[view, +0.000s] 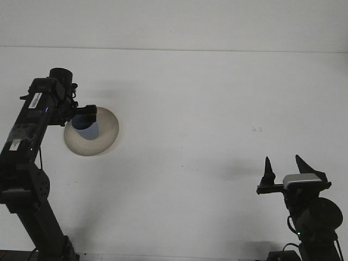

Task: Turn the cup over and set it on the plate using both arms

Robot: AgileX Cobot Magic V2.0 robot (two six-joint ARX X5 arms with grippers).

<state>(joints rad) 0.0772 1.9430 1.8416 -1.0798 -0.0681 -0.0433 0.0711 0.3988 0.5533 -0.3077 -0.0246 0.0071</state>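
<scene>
A beige plate [100,136] lies on the white table at the left. On it stands a small blue-grey cup [90,130], its dark mouth turned toward my left arm. My left gripper [82,115] hovers over the cup's left side, open, with one dark finger [88,109] showing just above the cup; the other finger is hidden. At the lower right, my right gripper [285,167] points upward, open and empty, far from the plate.
The white table [190,109] stretches to a pale back wall. The left arm's black links rise from the bottom left corner. The right arm's base sits in the bottom right corner.
</scene>
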